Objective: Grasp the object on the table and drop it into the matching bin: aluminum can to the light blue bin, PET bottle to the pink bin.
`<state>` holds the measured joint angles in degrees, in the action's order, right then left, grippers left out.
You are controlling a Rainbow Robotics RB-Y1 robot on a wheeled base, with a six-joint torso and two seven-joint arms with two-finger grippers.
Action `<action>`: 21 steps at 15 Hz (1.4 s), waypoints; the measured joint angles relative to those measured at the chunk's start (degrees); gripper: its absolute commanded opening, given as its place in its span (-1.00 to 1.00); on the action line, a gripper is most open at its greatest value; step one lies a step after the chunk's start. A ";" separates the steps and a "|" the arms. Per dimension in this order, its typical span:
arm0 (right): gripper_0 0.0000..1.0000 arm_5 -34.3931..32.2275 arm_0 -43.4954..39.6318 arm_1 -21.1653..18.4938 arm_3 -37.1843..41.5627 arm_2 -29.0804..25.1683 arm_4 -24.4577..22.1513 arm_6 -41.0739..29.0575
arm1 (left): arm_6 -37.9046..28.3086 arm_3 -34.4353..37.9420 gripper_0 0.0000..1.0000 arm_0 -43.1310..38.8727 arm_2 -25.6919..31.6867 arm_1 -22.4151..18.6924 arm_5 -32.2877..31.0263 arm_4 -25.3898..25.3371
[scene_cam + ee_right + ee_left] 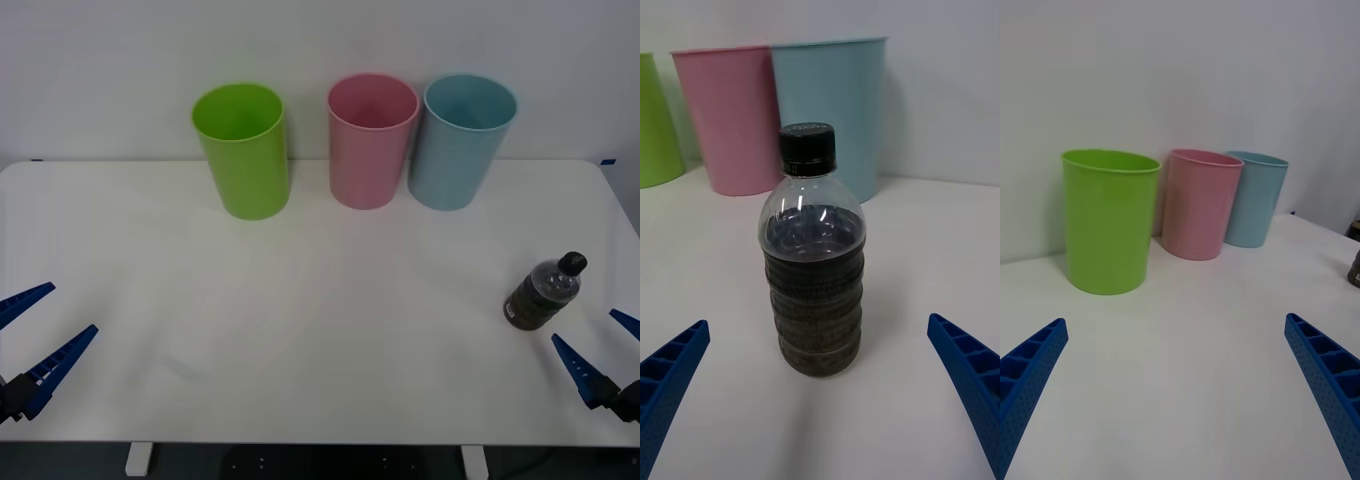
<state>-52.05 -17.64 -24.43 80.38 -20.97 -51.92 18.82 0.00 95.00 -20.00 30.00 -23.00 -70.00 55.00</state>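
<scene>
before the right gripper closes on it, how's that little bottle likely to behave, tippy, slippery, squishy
The PET bottle stands upright on the table, narrow-based and tall, so an off-centre nudge from the open right gripper could tip it and let it roll. Seemingly empty inside its dark label, it is probably fairly light for its size. Its ribbed sides should help grip, though thin plastic may flex.

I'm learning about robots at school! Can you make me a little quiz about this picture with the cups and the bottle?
1. True or false: the bottle stands upright.
2. Which claw is nearer the bottle? A) left B) right
3. Fill in: the bin between the green bin and the blue bin is ____.

Key: 1 true. 2 B. 3 pink.
</scene>
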 measured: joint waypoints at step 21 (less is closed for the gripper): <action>1.00 3.93 15.95 1.42 -15.61 5.49 0.23 7.31 | 0.00 0.00 1.00 0.00 0.00 0.00 0.00 0.00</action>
<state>-48.12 -1.69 -23.01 64.77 -15.47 -51.69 26.13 0.00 95.00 -20.00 30.00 -23.00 -70.00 55.00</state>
